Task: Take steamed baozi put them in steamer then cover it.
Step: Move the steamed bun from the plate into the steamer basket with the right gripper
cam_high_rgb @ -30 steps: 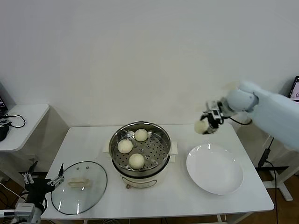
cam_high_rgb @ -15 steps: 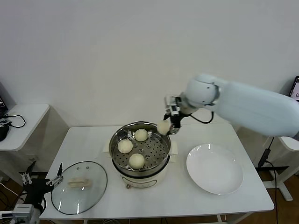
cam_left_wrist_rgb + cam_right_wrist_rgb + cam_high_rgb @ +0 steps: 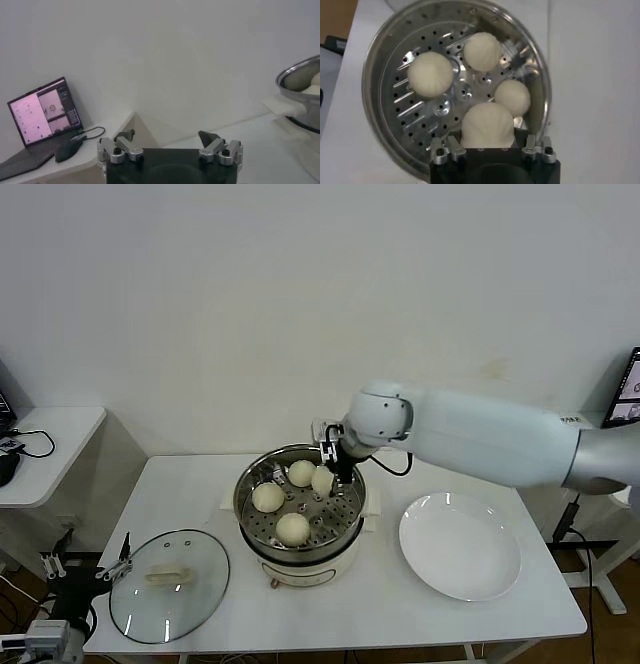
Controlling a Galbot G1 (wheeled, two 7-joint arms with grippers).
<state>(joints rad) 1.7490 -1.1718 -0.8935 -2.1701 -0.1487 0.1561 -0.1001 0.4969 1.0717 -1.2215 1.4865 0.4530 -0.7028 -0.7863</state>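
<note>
Tool (image 3: 326, 467) on the right arm gripped a fourth baozi (image 3: 322, 480) over the steamer (image 3: 348, 519), whose basket already held three baozi (image 3: 292, 528). The cover (image 3: 170, 584) lay on the surface (image 3: 400, 604) beside the steamer; the left tool (image 3: 88, 565) hung open just off the edge.

White table (image 3: 400, 604) carries steamer (image 3: 300, 556), cover (image 3: 170, 586), plate (image 3: 460, 546).
</note>
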